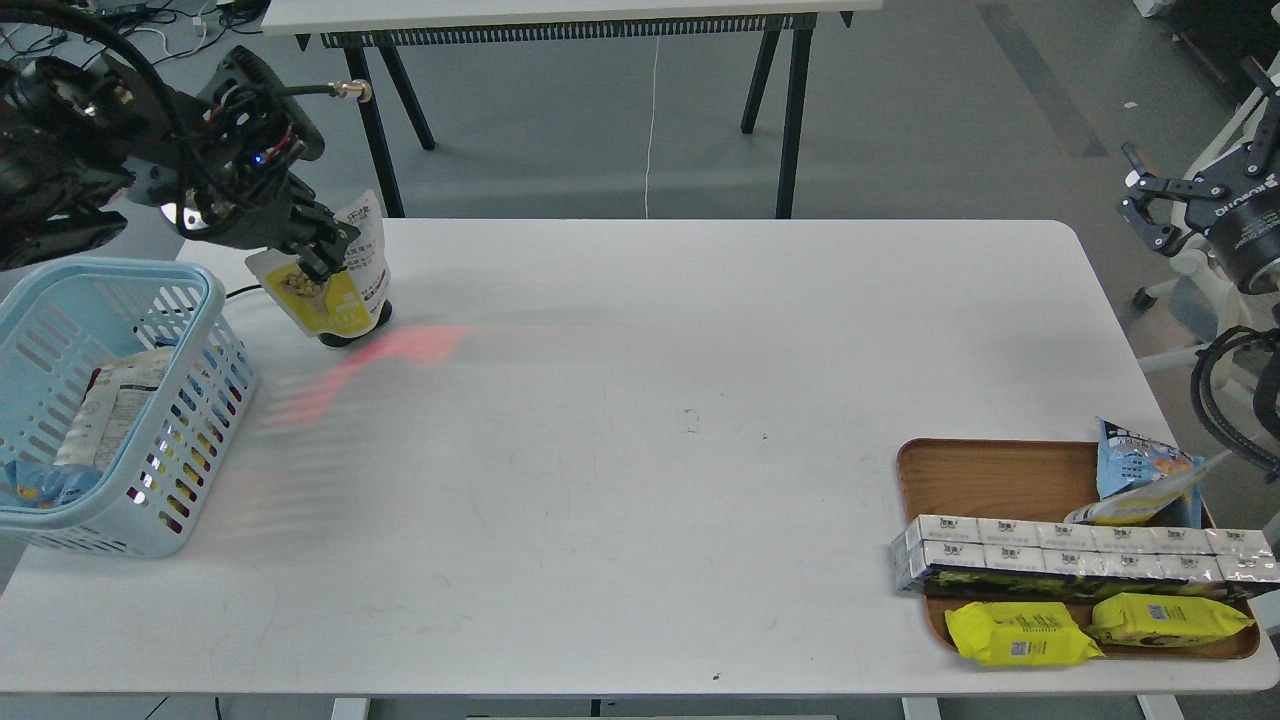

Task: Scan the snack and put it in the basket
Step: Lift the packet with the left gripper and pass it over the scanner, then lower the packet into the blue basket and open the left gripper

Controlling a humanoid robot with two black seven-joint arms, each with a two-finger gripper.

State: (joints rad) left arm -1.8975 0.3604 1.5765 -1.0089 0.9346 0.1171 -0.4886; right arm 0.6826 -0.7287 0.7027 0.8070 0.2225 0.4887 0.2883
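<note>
My left gripper (318, 258) is shut on the snack (335, 285), a white-and-yellow pouch picturing beige nuts. It holds the pouch upright above the table's far left, in front of a black scanner (350, 334) that is almost fully hidden behind it. A red glow lies on the table to the right of the scanner. The light blue basket (205, 300) stands just left of the pouch and holds a few packets. My right gripper (1145, 205) is open and empty, off the table at the far right.
A brown wooden tray (990, 475) at the front right holds a blue pouch (1135, 470), a row of silver cartons (1060, 555) and two yellow packets (1020, 633). A second table's black legs (790, 120) stand beyond the far edge.
</note>
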